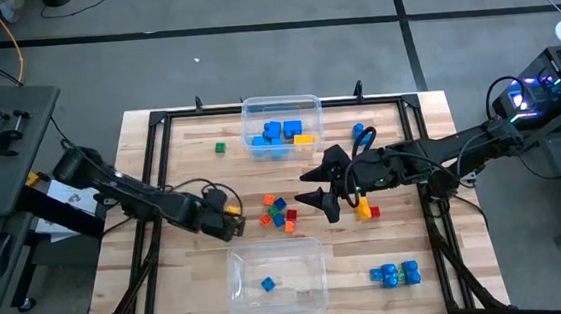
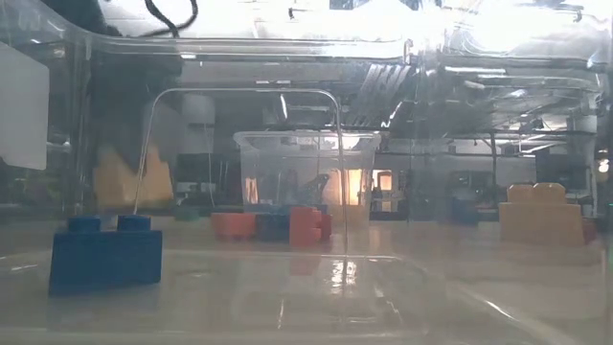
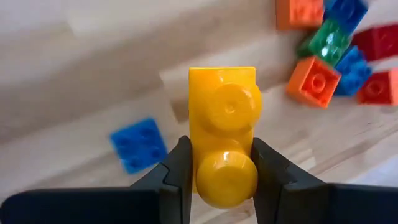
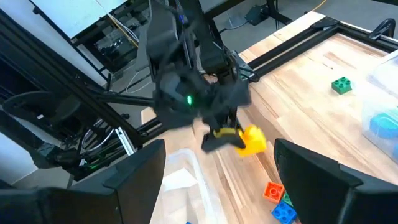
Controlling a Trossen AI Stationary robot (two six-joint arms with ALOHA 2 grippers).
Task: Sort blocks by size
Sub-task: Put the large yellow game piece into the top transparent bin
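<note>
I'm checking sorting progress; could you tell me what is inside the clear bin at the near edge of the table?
The near clear bin holds one small blue block, seen through its wall in the low view. Nothing else shows inside.

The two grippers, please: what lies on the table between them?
In the high view, a cluster of tiny cubes lies between the left gripper, shut on a yellow brick, and the open right gripper.

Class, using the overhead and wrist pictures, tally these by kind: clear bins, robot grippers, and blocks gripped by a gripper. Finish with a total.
Clear bins: 2, the far bin and the near bin
Grippers: 2, the left gripper and the right gripper
Gripped blocks: 1, the yellow block, between the left gripper's fingers
Total: 5
</note>
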